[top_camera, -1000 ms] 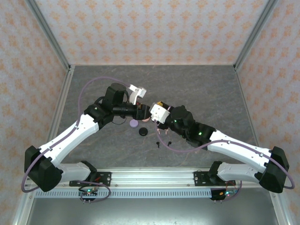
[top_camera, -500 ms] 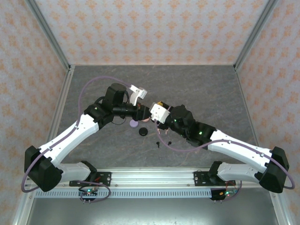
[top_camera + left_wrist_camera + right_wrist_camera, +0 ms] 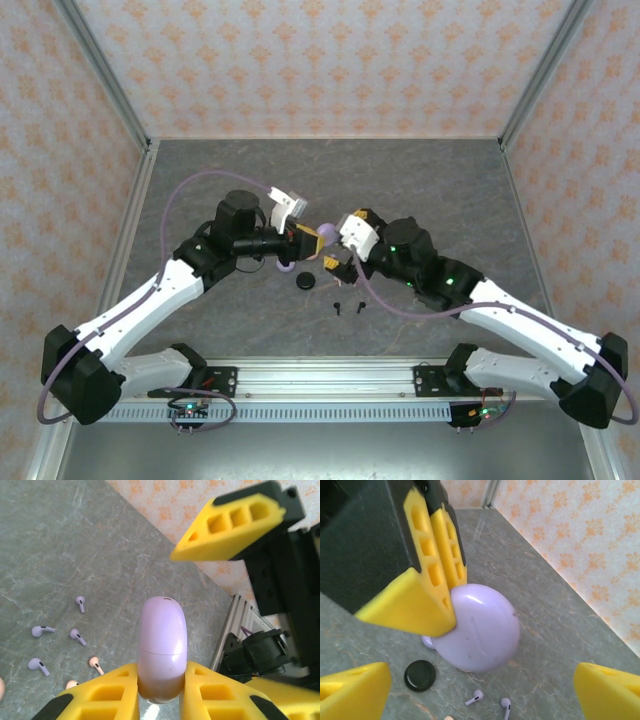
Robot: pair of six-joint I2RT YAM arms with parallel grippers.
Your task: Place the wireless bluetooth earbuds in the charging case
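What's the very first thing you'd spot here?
The shiny lilac charging case jumps out first, pinched between the yellow fingers of the left gripper over the middle of the grey table. Facing it, the right gripper hangs wide open. Tiny lilac and pink earbuds lie scattered on the table underneath.

Open room lies over the table (image 3: 420, 170) behind both arms. At centre the left gripper (image 3: 161, 685) and its case (image 3: 161, 640) hang close before the wide-spread fingers of the right gripper (image 3: 481, 675). Buds (image 3: 77, 636) and a black disc (image 3: 420, 675) litter the surface beneath.
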